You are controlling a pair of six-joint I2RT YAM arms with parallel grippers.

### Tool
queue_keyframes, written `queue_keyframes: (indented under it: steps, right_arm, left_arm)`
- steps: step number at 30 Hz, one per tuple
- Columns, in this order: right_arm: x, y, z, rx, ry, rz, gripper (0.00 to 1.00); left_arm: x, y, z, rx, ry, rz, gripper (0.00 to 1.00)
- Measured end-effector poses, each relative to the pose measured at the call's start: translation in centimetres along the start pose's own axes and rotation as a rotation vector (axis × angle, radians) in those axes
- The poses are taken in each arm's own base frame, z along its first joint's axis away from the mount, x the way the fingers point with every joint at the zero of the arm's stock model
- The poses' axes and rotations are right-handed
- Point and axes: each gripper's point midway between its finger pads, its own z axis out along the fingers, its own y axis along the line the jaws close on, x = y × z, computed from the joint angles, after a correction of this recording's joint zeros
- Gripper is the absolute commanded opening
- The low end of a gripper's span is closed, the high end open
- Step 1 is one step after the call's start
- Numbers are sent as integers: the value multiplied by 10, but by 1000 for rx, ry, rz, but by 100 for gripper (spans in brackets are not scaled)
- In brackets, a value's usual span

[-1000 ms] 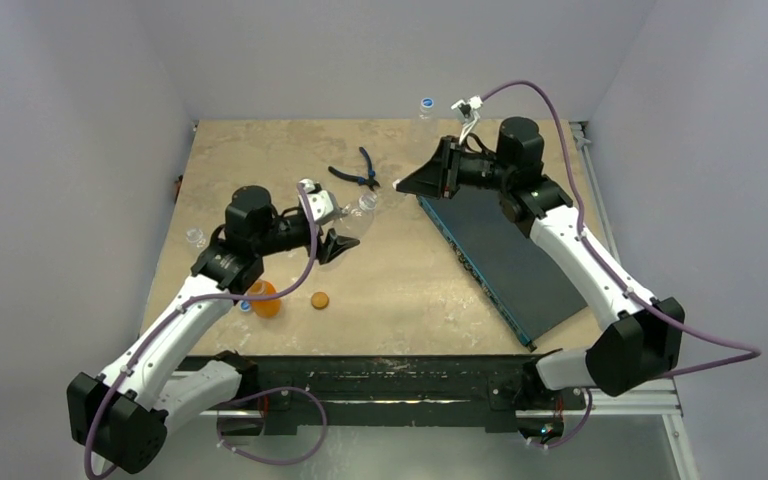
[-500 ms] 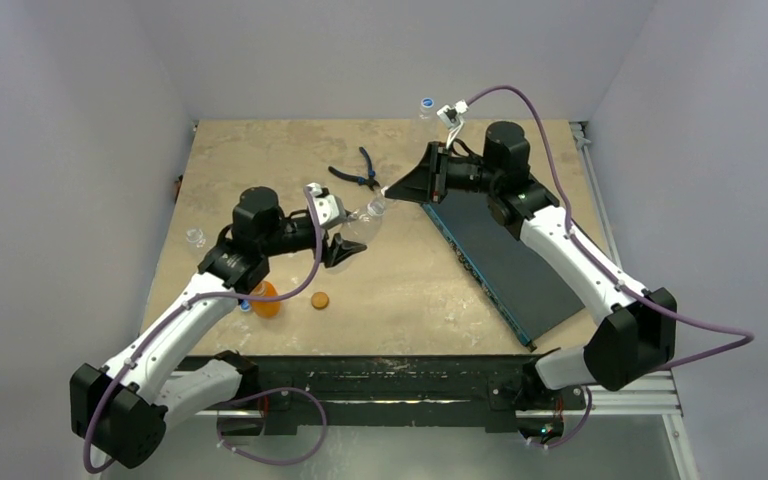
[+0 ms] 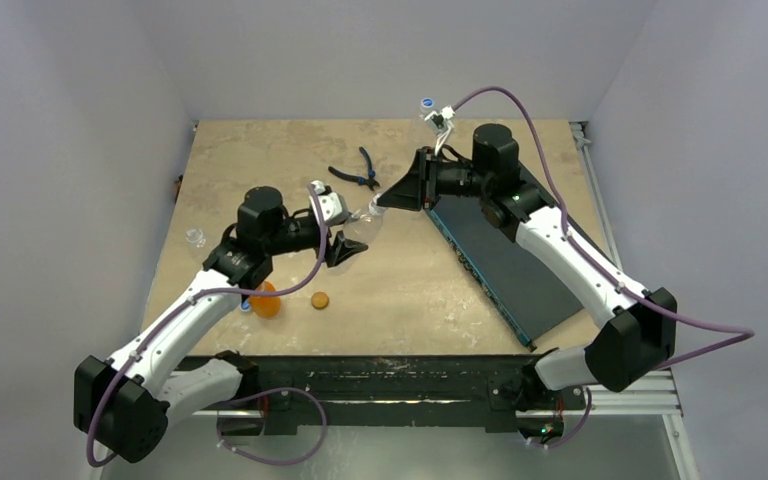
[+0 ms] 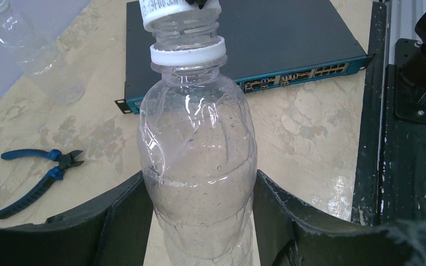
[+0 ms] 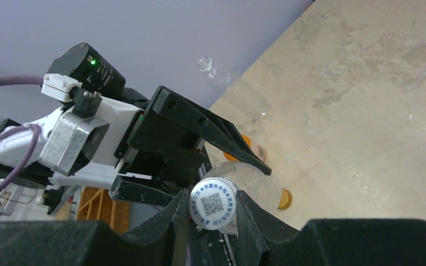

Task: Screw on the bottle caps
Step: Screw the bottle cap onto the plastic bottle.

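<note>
Just left of the dark switch box (image 3: 505, 255), above the bench (image 3: 260, 160), the left hand (image 3: 348, 243) grips a clear bottle (image 4: 197, 144) by its body; the right hand (image 3: 388, 198) pinches a white cap (image 5: 213, 206) at its mouth.

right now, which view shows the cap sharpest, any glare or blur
Right wrist: the cap is sharp, its printed code visible. Left wrist: the clear bottle is crisp with mild reflections, cap cut by the top edge. Top external: even light, cap tiny.
</note>
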Motion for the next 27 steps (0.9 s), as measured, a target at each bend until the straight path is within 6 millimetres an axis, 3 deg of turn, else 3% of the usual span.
queue_keyframes:
  steps: [13, 27]
  right_arm:
    - [12, -14, -1, 113, 57, -108, 29]
    - [18, -1, -5, 106, 125, -235, 26]
  left_arm:
    - [15, -5, 10, 39, 38, -115, 0]
    - [13, -16, 12, 92, 35, -130, 0]
